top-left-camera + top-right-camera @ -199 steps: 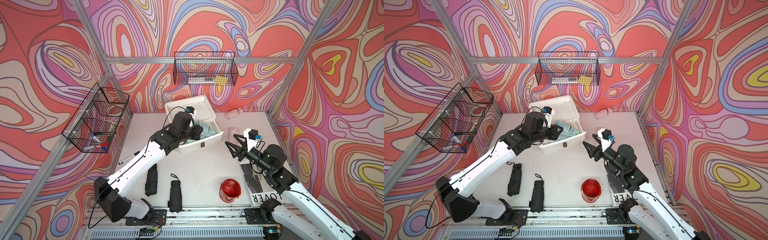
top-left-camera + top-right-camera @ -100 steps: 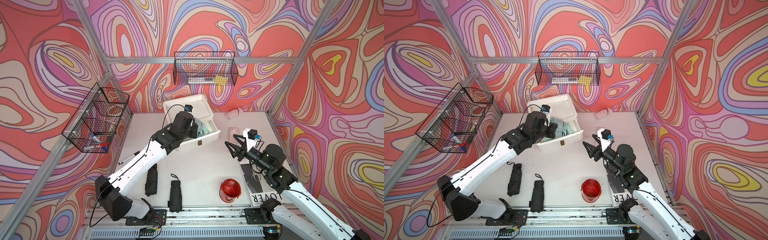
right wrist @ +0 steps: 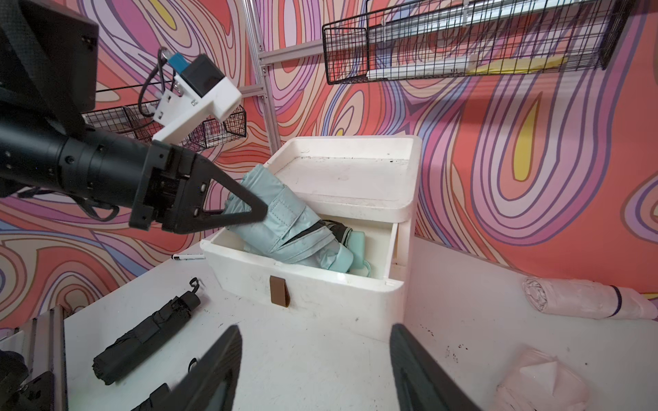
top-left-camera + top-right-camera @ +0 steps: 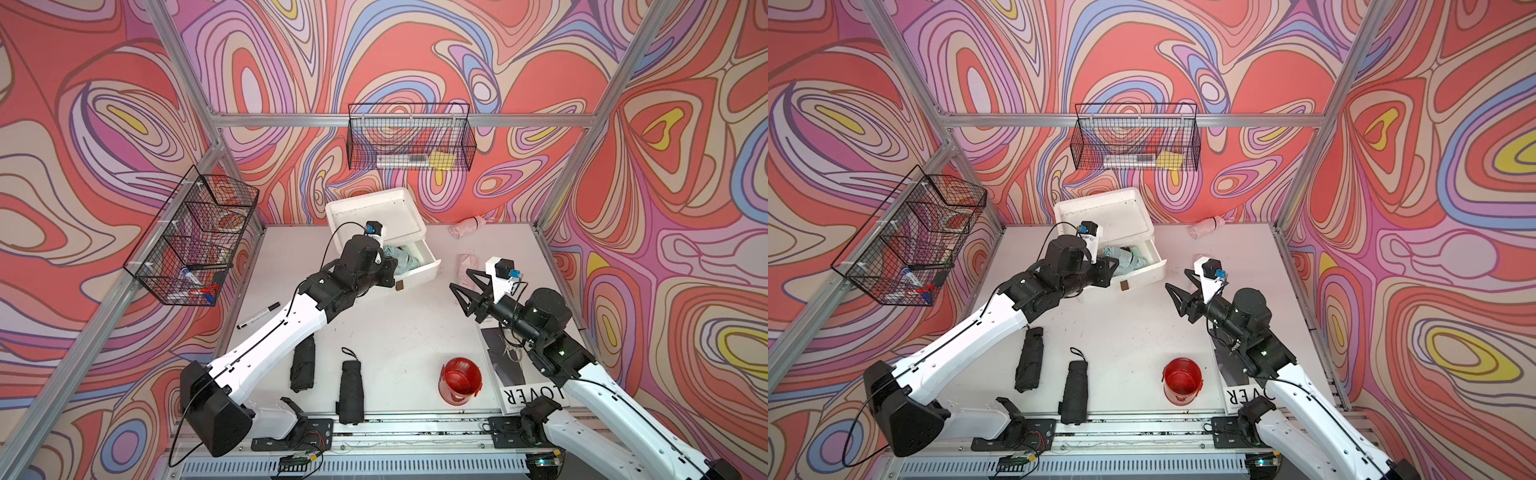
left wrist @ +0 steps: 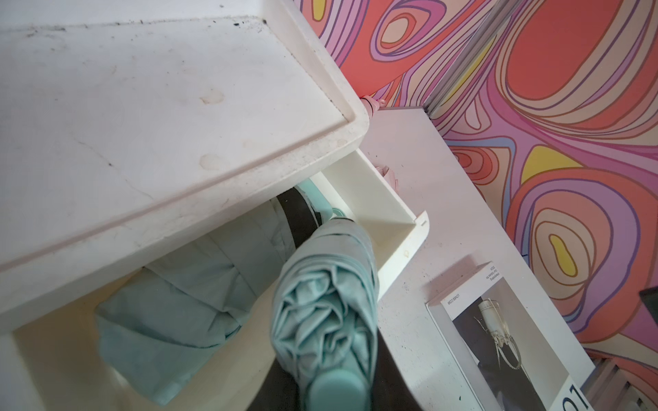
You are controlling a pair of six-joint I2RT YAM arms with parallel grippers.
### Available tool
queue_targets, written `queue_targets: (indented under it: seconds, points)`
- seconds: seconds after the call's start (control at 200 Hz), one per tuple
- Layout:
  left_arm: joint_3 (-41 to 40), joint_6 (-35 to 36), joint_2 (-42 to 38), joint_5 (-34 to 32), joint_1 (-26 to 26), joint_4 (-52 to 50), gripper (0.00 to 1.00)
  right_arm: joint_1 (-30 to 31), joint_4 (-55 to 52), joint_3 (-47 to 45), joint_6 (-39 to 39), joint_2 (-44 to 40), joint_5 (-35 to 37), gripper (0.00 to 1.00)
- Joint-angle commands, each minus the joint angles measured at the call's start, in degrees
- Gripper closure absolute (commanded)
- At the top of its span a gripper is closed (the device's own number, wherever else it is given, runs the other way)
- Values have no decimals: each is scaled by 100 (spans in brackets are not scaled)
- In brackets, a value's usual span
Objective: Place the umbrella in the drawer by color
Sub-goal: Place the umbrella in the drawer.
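Left pincer [image 3: 254,210]: clamped on a mint-green folded umbrella [image 3: 281,220], which it holds tilted with the far end down inside the open drawer [image 3: 320,288] of a white cabinet [image 3: 341,178].
Second mint-green umbrella [image 5: 167,313]: lying in the same drawer, just below that pincer.
Right pincer [image 4: 460,279]: jaws apart, empty, above the desk [image 4: 395,332], apart from the drawer front.
Black umbrella [image 4: 302,363] and another black umbrella [image 4: 351,386]: on the desk, well back from the left pincer, near its arm's base.

The cabinet top [image 5: 142,124] hides part of a teal bundle [image 5: 167,320] in the drawer [image 5: 391,213], the near end of the teal umbrella [image 5: 324,302] is blurred and cropped, and the blurred fingers [image 3: 213,373] of the left gripper run off the frame.
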Motion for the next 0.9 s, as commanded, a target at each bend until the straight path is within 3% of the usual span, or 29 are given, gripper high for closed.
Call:
queue_targets:
  seconds: [0.0,0.07,0.27,0.396,0.551,0.686,0.896]
  points:
    - [-222,-424,26,-96,-67,238,100,27,-177,117,119,61,-23,31]
    - [-175,-533,191,-306,-67,-3,99,35,-272,187,172,92,-16,32]
    - [270,-605,456,-899,-50,-606,35,34,-519,376,329,185,70,31]
    - [747,-482,469,-1174,-41,-1058,17,27,-755,536,466,333,192,31]
    - [1002,-401,208,-1322,-23,-1412,14,24,-1074,783,858,634,421,31]
    - [559,-616,-196,-1024,-23,-1216,15,31,-1531,1079,1007,1038,591,33]
    - [-10,-802,-83,-401,-32,-486,33,32,-1467,1048,1111,1348,590,35]
